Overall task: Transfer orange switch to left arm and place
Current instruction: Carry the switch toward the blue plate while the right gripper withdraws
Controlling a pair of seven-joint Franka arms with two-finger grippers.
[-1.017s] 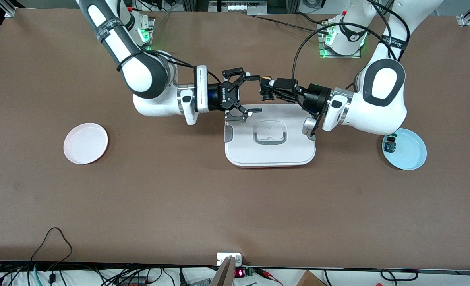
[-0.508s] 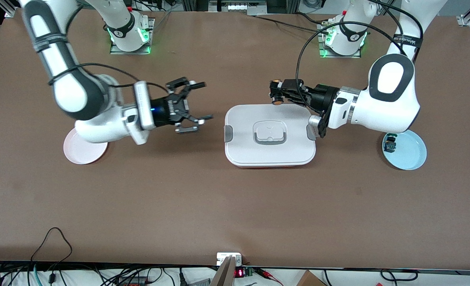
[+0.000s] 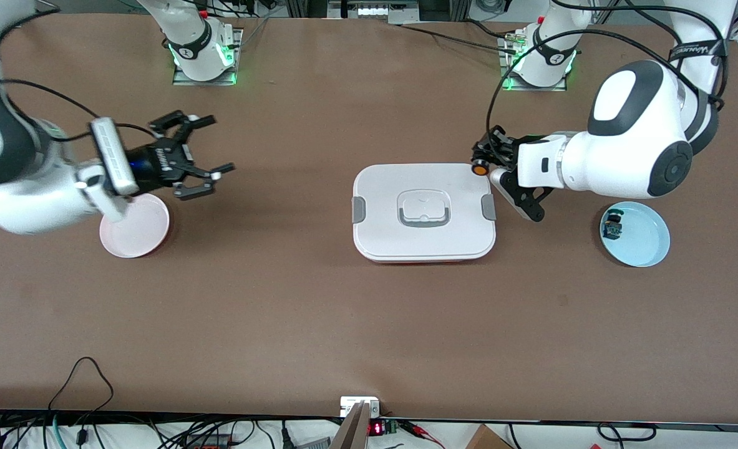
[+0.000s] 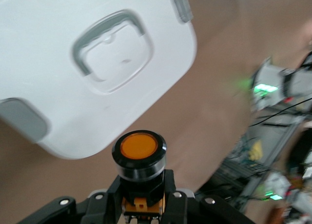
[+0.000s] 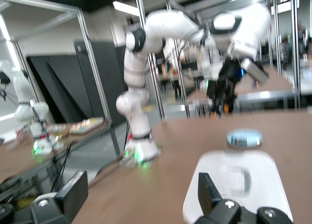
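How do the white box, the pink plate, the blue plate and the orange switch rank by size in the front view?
1. The white box, clearly the largest.
2. The pink plate and the blue plate: they look about alike, so I do not rank them.
3. The orange switch, held by the left gripper, by far the smallest.

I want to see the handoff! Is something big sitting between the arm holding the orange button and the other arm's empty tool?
Yes. The white box sits on the table between them. The left tool holds the orange switch by the box's corner at the left arm's end. The right tool hangs open near the pink plate, toward the right arm's end.
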